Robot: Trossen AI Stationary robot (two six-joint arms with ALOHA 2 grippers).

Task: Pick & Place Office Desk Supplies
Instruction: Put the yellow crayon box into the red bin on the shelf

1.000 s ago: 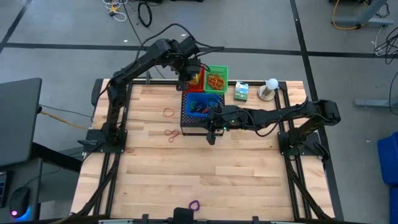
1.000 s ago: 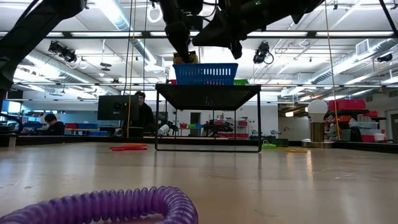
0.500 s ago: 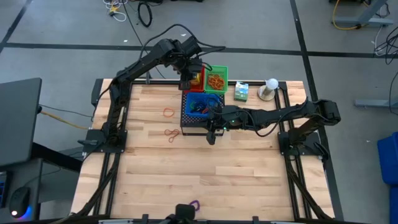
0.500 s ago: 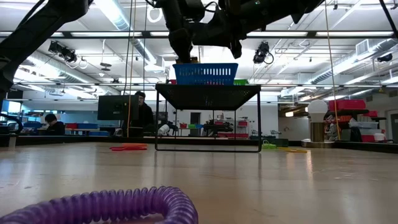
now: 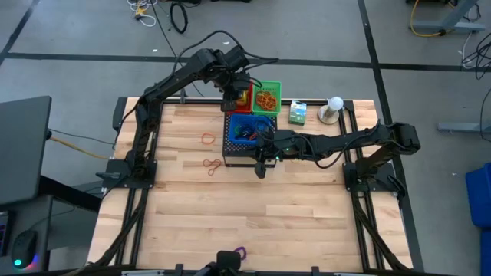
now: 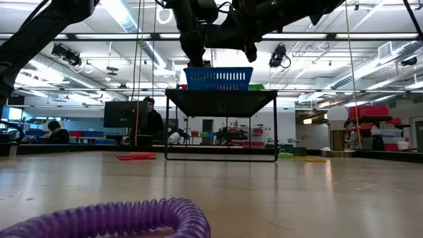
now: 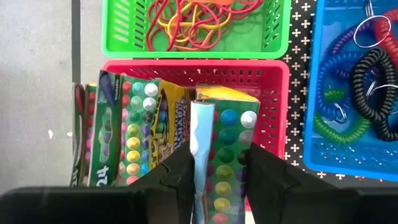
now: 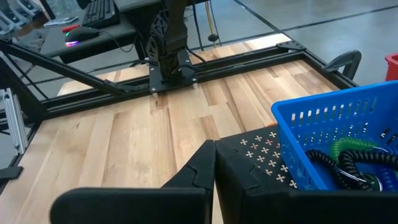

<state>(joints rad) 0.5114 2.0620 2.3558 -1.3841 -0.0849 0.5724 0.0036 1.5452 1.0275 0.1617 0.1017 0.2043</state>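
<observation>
One slim cardboard box printed with coloured dots [image 7: 219,163] stands in the red plastic basket [image 7: 273,93], still between the left hand's parted fingers but not pinched, while the right hand [image 8: 215,163] waits clenched above the table [image 5: 268,222].

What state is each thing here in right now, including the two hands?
Left hand: over the red basket, fingers around an upright box.
Right hand: shut, empty, beside the blue basket.
Green basket: holds rubber bands.
Blue basket: holds coiled loops.
Purple loop: lying on the table.
</observation>
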